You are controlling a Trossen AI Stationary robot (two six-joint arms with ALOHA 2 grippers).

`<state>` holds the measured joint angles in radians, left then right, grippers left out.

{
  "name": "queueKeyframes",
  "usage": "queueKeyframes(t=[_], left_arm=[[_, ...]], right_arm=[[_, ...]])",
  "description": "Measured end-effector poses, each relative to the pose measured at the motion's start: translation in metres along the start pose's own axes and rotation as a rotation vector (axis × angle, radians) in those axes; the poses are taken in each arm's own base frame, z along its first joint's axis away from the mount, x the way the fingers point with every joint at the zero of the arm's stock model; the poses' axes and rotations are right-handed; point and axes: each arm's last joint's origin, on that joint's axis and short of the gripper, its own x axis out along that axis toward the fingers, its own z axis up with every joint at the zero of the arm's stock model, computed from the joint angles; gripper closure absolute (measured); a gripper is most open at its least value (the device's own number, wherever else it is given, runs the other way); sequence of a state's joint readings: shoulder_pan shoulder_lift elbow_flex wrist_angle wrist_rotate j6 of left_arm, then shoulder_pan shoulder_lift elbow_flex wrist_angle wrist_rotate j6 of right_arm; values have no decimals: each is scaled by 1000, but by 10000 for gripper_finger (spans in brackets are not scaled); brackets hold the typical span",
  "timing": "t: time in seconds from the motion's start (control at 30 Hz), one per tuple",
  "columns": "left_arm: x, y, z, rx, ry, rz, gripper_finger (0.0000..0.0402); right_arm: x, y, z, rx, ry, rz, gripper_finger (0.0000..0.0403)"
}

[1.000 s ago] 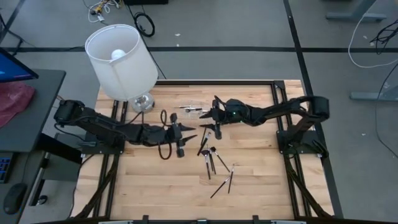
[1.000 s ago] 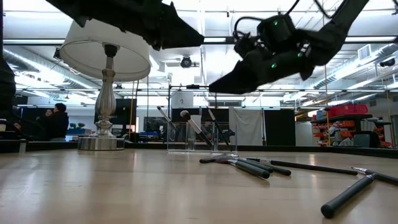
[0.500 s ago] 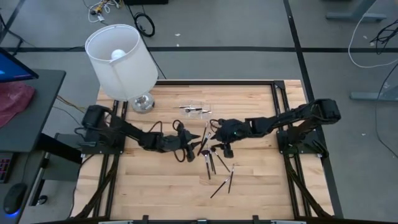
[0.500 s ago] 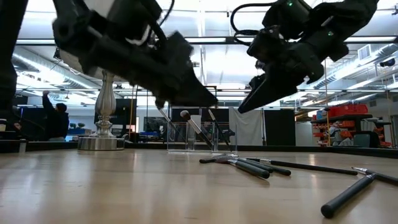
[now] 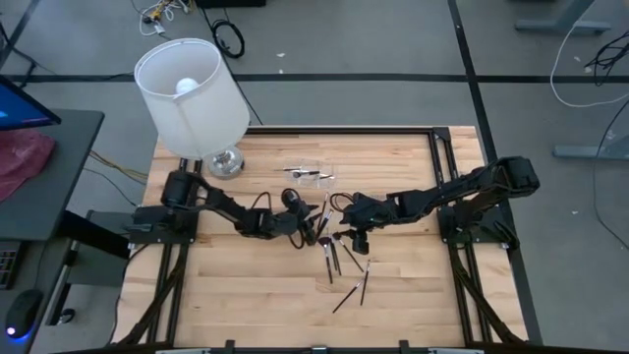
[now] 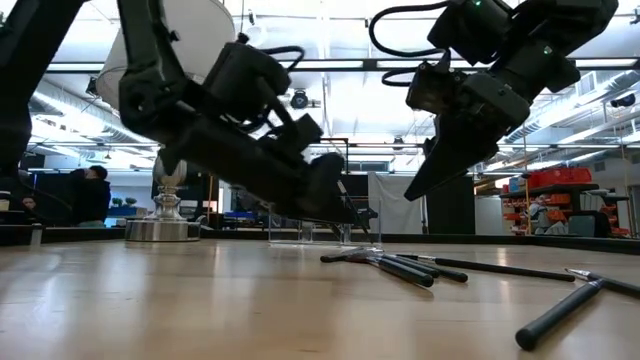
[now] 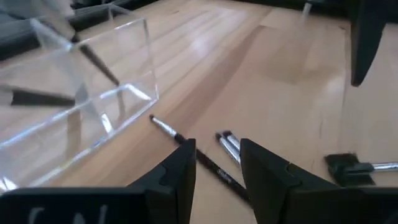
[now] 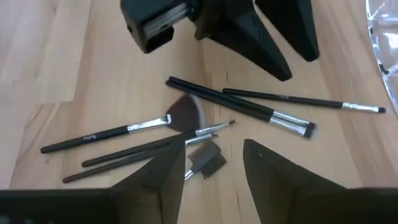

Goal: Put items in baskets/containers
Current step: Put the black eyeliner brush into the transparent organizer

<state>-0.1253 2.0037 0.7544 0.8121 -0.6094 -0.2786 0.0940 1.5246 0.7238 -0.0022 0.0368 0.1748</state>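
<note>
Several thin dark makeup brushes lie scattered on the wooden table, and two more lie nearer the front edge. The clear container stands toward the far edge with brushes inside it. My left gripper is low over the table, open. Its fingers stand on either side of one brush without touching it. My right gripper hangs open above the brush heap, slanting down and facing the left gripper.
A white-shaded lamp on a metal foot stands at the table's far left corner. People show in the room beyond the table. Bare wood lies along the near edge.
My left gripper has come down close to the table and moved right, toward the brushes. My right gripper has left the container's side, moved toward the near edge over the brush heap and tipped its fingers downward. The brushes have stayed where they were.
</note>
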Motion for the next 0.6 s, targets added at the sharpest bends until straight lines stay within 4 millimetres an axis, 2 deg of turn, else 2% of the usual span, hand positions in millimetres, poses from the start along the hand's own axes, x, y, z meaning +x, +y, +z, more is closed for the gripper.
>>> queueKeyframes(t=[0.13, 0.33, 0.6], left_arm=[[9, -9, 10, 35, 0, 43, 274], [20, -16, 13, 61, 53, 97, 274], [32, -9, -2, 16, 96, 133, 274]], right_arm=[[0, 0, -1, -15, 8, -2, 238], [0, 0, -2, -26, 16, -3, 238], [0, 0, -2, -26, 16, -3, 238]])
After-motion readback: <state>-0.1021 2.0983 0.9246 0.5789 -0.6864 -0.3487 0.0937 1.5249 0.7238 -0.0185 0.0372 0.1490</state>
